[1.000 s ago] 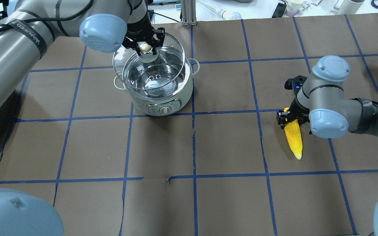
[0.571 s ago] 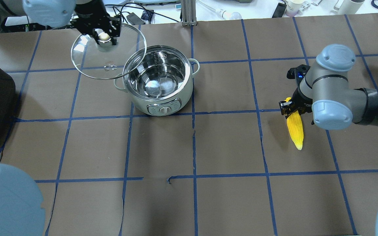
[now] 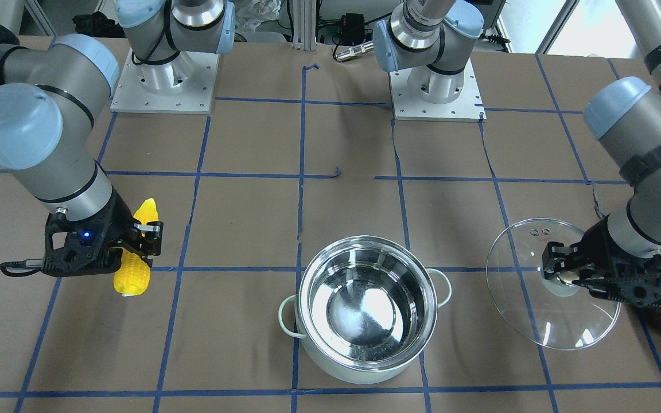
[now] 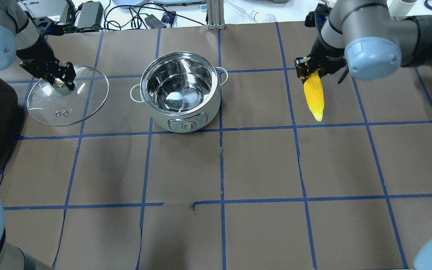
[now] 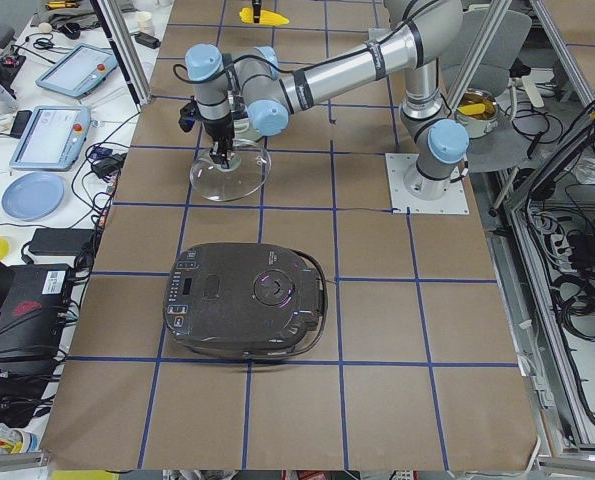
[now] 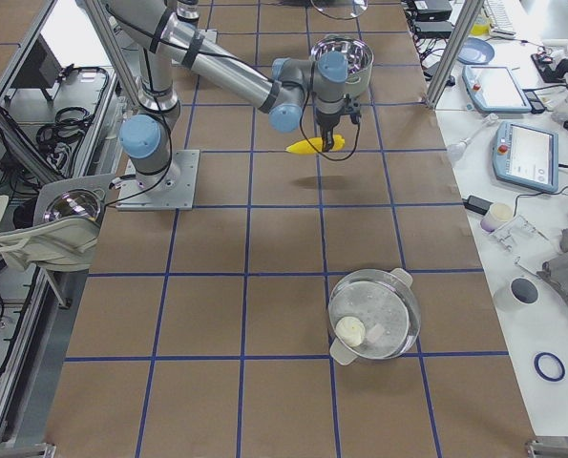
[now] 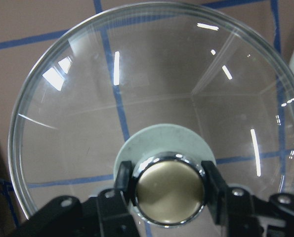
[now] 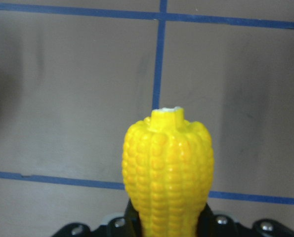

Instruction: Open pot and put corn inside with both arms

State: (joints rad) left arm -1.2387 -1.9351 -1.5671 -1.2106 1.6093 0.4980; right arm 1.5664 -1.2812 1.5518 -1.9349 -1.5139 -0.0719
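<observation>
Corn (image 4: 313,95) — bright yellow, tapered, kernels in rows

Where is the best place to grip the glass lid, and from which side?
By the round knob at its centre, from its top side: it is the only raised part of the wide, smooth lid. The left gripper holds it so.

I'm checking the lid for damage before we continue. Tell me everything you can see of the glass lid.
The lid is a round clear glass disc with two small holes and a brass-toned knob on a pale base. The left tool grips the knob, holding it tilted beside the open pot. No cracks show.
</observation>
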